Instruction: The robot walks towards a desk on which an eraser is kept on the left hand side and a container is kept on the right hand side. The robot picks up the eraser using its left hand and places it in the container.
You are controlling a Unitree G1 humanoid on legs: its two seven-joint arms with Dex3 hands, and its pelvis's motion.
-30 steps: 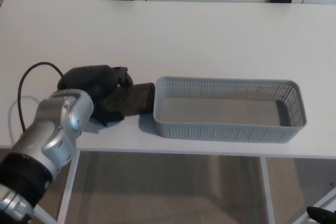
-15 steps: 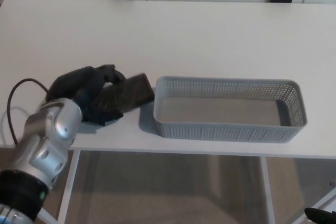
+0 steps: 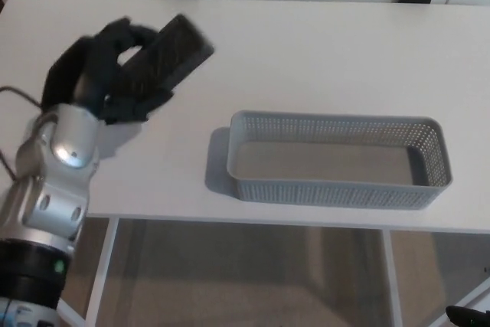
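**benchwatcher:** Up it goes. Half a second back the eraser [image 3: 164, 57] was low on the desk [image 3: 306, 59], right beside the left end of the basket [image 3: 337, 160]. Now the left hand [image 3: 107, 67] has carried it up and away, and it's tilted in the air over the left part of the desk, closer to the far edge, well apart from the basket. Fingers are wrapped around its lower end, and the top end pokes out up and to the right. Basket hasn't budged, and it looks empty.

**solder_sam:** So it's got a real hold? What about the right hand?

**benchwatcher:** Looks like a proper clamp, thumb one side, fingers the other, though the frame's a bit blurry there. Just a dark tip of the right hand is in the picture, at the bottom right corner.

**solder_sam:** Okay, so the step is the carry across. How'd you do it well?

**benchwatcher:** My take: keep the height it has now and swing right along the desk until the eraser hangs over the middle of the basket, not over the near-left corner. It's a long block held at one end, so the free end is the bit that could clip the mesh wall. I'd clear the left rim with that end first, then lower.

**solder_sam:** And the drop?

**benchwatcher:** Turn it so it lines up with the long side of the basket, come down inside the walls, and only then spread the fingers. Let go too high and it could bounce off the rim, or nudge the basket toward the front edge, which isn't far off.
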